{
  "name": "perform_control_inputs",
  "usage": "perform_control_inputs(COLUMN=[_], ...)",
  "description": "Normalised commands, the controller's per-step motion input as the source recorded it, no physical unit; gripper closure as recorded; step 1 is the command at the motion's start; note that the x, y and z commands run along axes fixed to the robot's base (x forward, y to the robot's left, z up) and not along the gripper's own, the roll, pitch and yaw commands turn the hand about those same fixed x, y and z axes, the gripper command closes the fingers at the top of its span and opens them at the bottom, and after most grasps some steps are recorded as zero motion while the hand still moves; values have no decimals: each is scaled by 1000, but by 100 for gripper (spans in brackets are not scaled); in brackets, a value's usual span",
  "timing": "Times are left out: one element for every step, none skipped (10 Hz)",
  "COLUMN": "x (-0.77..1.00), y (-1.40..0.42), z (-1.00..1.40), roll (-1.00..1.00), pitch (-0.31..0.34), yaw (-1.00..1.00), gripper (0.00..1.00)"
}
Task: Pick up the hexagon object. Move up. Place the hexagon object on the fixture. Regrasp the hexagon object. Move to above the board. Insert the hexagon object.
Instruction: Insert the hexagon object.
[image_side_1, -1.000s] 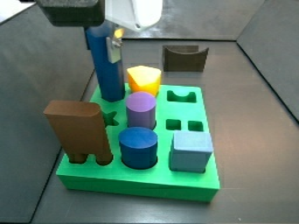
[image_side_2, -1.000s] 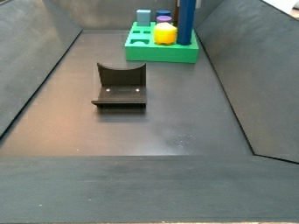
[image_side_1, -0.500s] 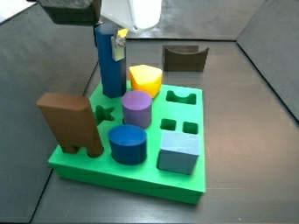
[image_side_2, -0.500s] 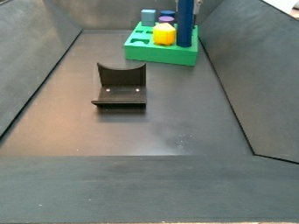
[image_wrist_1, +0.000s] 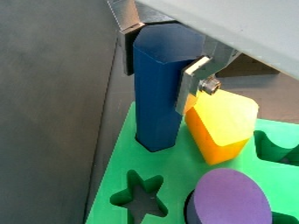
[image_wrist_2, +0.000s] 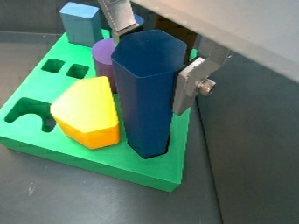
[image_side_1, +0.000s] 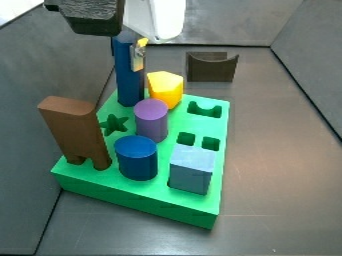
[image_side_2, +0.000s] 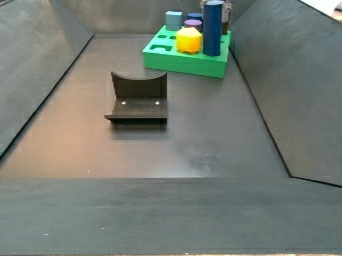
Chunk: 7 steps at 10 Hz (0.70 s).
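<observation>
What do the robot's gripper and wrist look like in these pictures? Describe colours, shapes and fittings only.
The gripper, above the green board's corner, has flat silver metal plate fingers, one bent outward with a small round silver bolt at its end. Above them in both wrist views sits a pale grey housing. In a side view the wrist shows a glossy white rounded shell beside a dark grey boxy block. No cables or markings are visible.

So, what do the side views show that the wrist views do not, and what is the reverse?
Only the side views show in full the small dark brown notched fixture, standing apart from the board, as well as the tall brown arch block and the short blue cylinder. Only the wrist views show clearly the gripper and its silver fingers clamping the bar's sides. Both show the long blue hexagon bar upright on the thick green board, with the yellow piece and the purple cylinder.
</observation>
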Motion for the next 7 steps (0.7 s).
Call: perform_control_inputs(x=[-426, -260, -331, -283, -3, -126, 0], y=[326, 597, 549, 480, 260, 51, 0], z=[-909, -923, -986, -940, -1000, -189, 0], roll=[-40, -76, -40, -13, 0, 0, 0], pitch=[-189, -131, -109, -126, -73, -150, 0], yaw=[0, 466, 494, 603, 443, -6, 0], gripper=[100, 100, 100, 100, 100, 100, 100])
